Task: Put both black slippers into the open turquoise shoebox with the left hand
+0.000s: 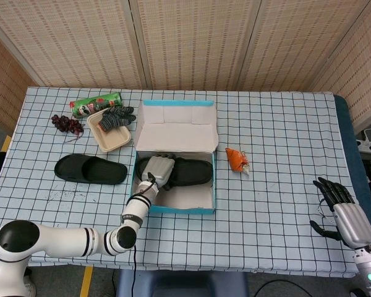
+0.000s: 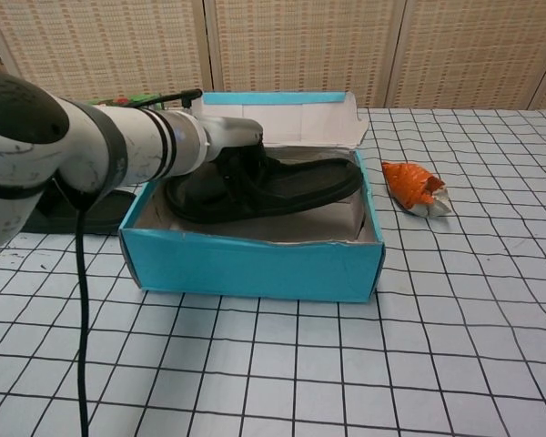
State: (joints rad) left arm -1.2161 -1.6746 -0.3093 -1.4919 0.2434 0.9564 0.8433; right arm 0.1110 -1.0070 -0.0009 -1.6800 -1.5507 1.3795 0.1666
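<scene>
From above, the left robot hand (image 1: 161, 169) reaches into the open turquoise shoebox (image 1: 173, 207) and has its fingers closed around the strap end of one black slipper (image 1: 188, 172), which lies lengthwise inside the box toward its back wall. The lower camera adds what the overhead one cannot: that slipper (image 2: 282, 187) sits tilted, its heel end riding up near the right inner wall rather than lying flat on the box floor, and the left robot hand (image 2: 232, 146) grips it from the left side with the white forearm stretching off the frame edge. The second black slipper (image 1: 90, 169) is plain only from above, lying flat on the checked worktop (image 1: 278, 142) well to the left of the box; from the chest it is a dark sliver behind the arm. Also seen only from overhead is the right robot hand (image 1: 343, 213), at the worktop's near right corner, holding nothing, its dark fingers spread apart. An orange crumpled wrapper (image 1: 237, 159) lies just right of the box in both views. Behind the loose slipper are a beige tray (image 1: 114, 138) with a knitted glove (image 1: 117, 116) on it, a green can (image 1: 96, 104) on its side whose print is too small to read, and a bunch of dark grapes (image 1: 67, 124).
</scene>
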